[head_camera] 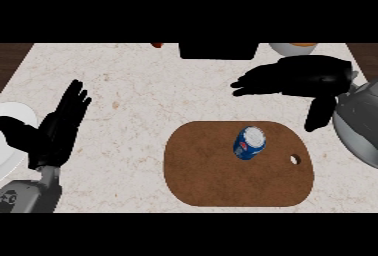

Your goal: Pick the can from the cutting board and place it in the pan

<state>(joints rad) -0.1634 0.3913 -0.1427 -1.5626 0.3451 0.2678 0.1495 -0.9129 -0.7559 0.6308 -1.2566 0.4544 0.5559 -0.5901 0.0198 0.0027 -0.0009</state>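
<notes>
A blue can (249, 143) with a silver top stands on the brown cutting board (214, 175), right of its middle. My right hand (303, 77) hovers above the counter beyond the board's far right corner, fingers stretched out to the left and thumb hanging down; it is open and apart from the can. My left hand (55, 130) rests open at the left edge, fingers pointing up. The pan is partly visible as a black shape (218, 50) at the far edge.
A white plate (15, 115) lies at the left edge, partly under my left hand. A bowl (294, 48) with something orange sits at the far right. A small red thing (157, 45) shows at the far edge. The board has a hanging hole (294, 159).
</notes>
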